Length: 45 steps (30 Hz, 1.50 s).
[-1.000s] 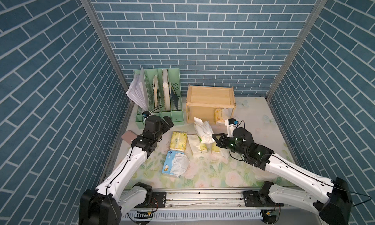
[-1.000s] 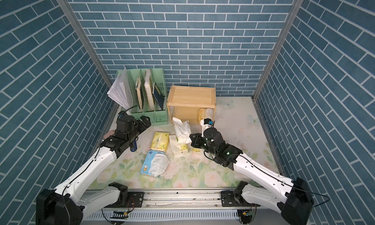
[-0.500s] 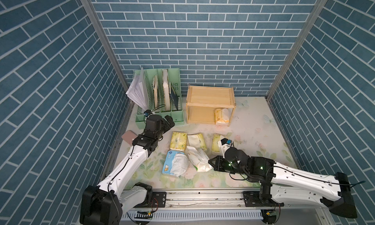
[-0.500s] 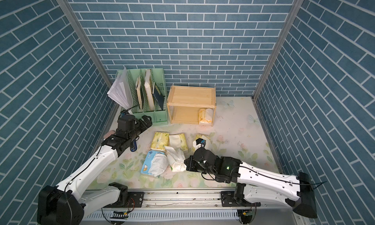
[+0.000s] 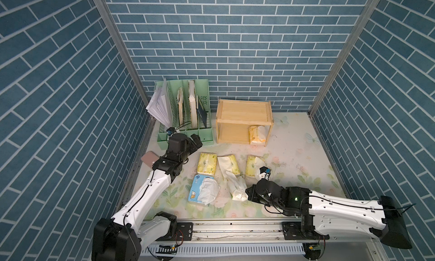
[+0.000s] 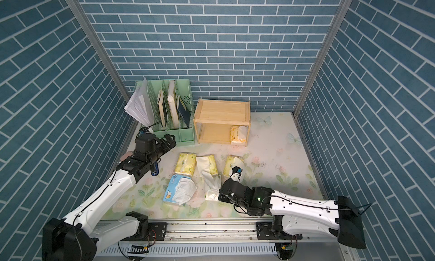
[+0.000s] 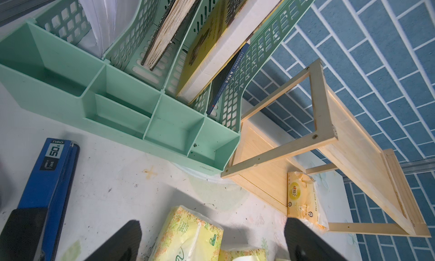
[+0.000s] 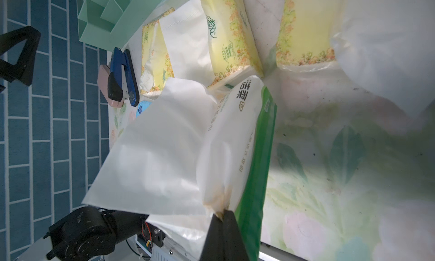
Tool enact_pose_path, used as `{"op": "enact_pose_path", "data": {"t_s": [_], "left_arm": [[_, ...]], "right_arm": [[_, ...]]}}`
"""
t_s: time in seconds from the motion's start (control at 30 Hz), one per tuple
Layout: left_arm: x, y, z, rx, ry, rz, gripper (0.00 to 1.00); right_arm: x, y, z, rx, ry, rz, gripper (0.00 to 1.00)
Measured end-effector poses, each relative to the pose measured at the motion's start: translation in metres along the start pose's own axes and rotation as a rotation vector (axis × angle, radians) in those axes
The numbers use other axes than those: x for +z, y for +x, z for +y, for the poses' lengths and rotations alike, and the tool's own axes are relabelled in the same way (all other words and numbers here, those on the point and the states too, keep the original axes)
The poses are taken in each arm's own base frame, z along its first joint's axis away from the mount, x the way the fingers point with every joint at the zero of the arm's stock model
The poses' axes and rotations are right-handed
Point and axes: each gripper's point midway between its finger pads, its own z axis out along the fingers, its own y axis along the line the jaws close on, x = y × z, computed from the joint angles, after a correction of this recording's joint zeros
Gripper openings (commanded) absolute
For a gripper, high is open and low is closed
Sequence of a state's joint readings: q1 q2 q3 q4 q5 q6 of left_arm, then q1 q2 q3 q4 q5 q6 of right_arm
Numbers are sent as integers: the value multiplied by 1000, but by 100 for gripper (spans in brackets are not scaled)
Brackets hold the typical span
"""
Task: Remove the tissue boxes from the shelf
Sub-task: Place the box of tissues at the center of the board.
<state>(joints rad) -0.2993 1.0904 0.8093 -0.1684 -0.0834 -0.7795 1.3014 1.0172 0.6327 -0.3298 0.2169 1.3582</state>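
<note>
Low over the mat (image 5: 294,158), right tool (image 8: 221,216) pinches the white pack (image 8: 235,142); left tool (image 7: 209,224) gapes

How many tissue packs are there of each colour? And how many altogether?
pale yellow packs: 3
white pack: 1
light blue pack: 1
orange-yellow pack: 1
Total: 6
</note>
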Motion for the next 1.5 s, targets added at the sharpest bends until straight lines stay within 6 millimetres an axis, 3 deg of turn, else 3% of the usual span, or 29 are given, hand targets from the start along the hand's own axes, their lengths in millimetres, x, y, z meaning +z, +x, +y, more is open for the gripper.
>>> {"op": "enact_pose_path", "data": {"t_s": [0.23, 0.53, 0.7, 0.97, 1.17, 1.37, 1.5], "left_arm": [[0, 0, 0, 3, 2, 2, 100], [0, 1, 0, 3, 1, 3, 100], [0, 1, 0, 3, 2, 5, 100], [0, 3, 2, 8, -5, 15, 100], [0, 4, 2, 9, -8, 16, 100], [0, 4, 3, 13, -10, 17, 100], [0, 5, 2, 23, -3, 24, 100]], "right_arm": [[9, 5, -11, -3, 12, 5, 0], [18, 8, -6, 1, -7, 14, 0], [26, 16, -5, -6, -8, 50, 18], [42, 35, -8, -59, 7, 147, 36], [41, 37, -7, -93, 13, 167, 60], [26, 24, 10, -194, 47, 165, 69], [14, -11, 23, -262, 70, 105, 70]]}}
